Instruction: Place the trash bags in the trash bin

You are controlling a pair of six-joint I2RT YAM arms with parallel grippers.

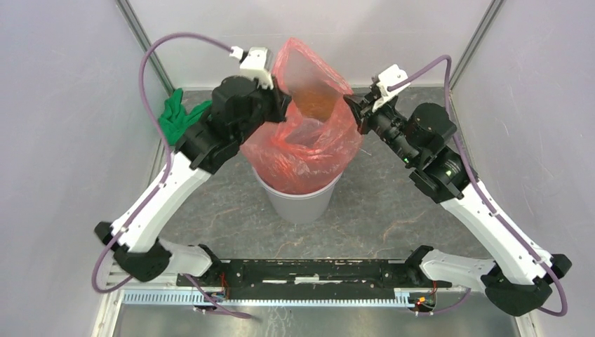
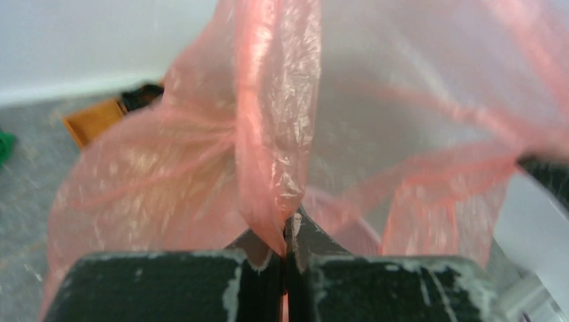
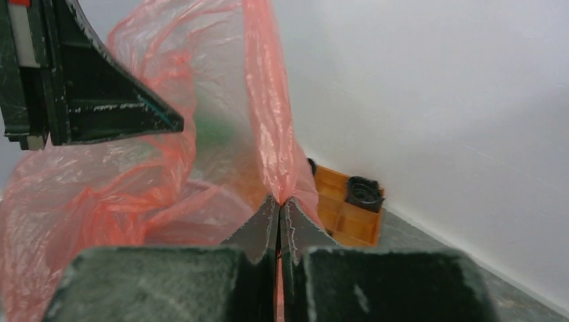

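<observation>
The bag (image 1: 309, 140) billows over the bin's (image 1: 302, 203) mouth, its own mouth held open. The left hand (image 1: 281, 98) flanks it at 11 o'clock, the right hand (image 1: 354, 109) at 1. A tray (image 3: 342, 208) stands at 12, green cloth (image 1: 179, 116) at 10. The table (image 1: 400, 203) lies open from 3 to 9.

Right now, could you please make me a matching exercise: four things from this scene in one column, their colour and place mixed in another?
1 bag
2 bin
3 cloth
4 tray

A grey, under the bag
B orange, by the far wall
C red, pinched by left claw and right claw
D green, far left of the table

Pairs: 1-C, 2-A, 3-D, 4-B
</observation>
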